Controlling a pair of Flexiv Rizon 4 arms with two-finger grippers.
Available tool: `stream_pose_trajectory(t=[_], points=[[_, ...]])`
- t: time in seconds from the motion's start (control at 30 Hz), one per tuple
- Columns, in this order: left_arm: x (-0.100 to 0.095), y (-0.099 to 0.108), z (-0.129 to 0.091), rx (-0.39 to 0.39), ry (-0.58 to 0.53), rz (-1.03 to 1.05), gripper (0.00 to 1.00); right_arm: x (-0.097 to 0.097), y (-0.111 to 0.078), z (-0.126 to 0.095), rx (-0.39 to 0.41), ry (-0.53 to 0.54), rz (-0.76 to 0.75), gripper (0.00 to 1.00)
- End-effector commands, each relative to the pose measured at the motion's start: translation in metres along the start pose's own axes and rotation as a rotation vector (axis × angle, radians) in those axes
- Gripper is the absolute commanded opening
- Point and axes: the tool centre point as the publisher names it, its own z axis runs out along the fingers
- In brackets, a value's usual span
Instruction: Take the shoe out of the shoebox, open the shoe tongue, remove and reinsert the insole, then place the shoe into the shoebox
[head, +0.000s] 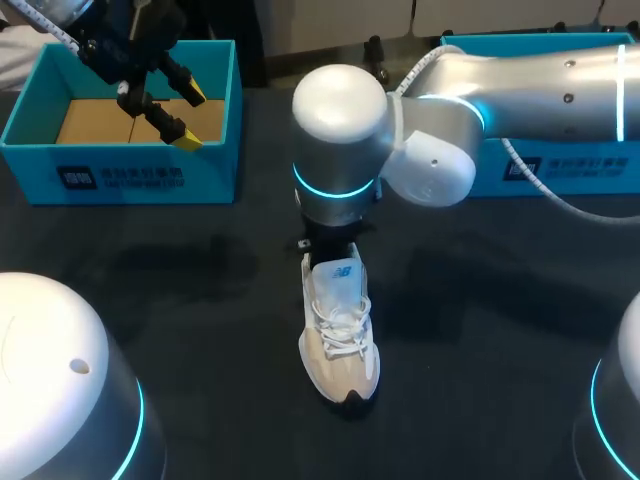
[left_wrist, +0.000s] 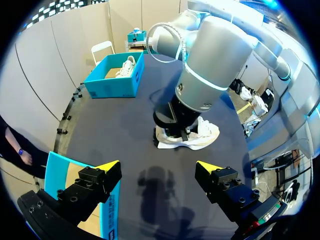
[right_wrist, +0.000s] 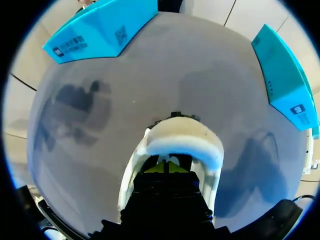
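The right fingers (right_wrist: 169, 166) stood down inside the mouth of the shoe (head: 340, 335) with their yellow tips drawn together. Whether they pinched anything could not be seen. The shoe stood upright on the table (head: 180, 300). The left fingers (head: 190, 118) hung wide open and empty above the shoebox (head: 120, 175), well apart from the shoe.

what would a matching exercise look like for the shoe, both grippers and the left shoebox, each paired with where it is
Things:
A. shoe
B. left gripper
C. right gripper
D. left shoebox

Places:
1. at the far left of the table
2. down in the shoe's opening
3. standing upright at the table's middle
4. above the left shoebox, open

Pairs: A-3, B-4, C-2, D-1
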Motion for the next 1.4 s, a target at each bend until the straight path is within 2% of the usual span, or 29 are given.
stream_pose_trajectory(t=[0.03, 0.23, 0.57, 0.67, 0.87, 0.93, 1.07, 1.13, 1.4], points=[[0.000, 0.000, 0.000, -0.003, 0.000, 0.001, 1.00, -0.003, 0.000, 0.019, 0.027, 0.033, -0.005, 0.00], [0.000, 0.000, 0.000, -0.003, 0.000, 0.001, 1.00, 0.000, -0.018, 0.027, 0.085, 0.044, 0.000, 0.00], [0.000, 0.000, 0.000, -0.003, 0.000, 0.001, 1.00, 0.005, -0.047, 0.013, 0.138, 0.029, 0.019, 0.00], [0.000, 0.000, 0.000, -0.003, 0.000, 0.001, 1.00, 0.004, -0.047, 0.002, 0.119, 0.014, 0.030, 0.00], [0.000, 0.000, 0.000, -0.003, 0.000, 0.001, 1.00, 0.001, -0.035, -0.024, 0.102, -0.001, 0.026, 0.00], [0.000, 0.000, 0.000, -0.003, 0.000, 0.001, 1.00, 0.000, -0.031, -0.030, 0.116, 0.003, 0.024, 0.00], [0.000, 0.000, 0.000, -0.003, 0.000, 0.001, 1.00, 0.000, -0.027, -0.041, 0.201, 0.030, 0.030, 0.00], [0.000, 0.000, 0.000, -0.003, 0.000, 0.001, 1.00, 0.002, -0.027, -0.046, 0.211, 0.018, 0.026, 0.00], [0.000, 0.000, 0.000, -0.003, 0.000, 0.001, 1.00, 0.005, -0.036, -0.056, 0.284, 0.005, 0.029, 0.00]])
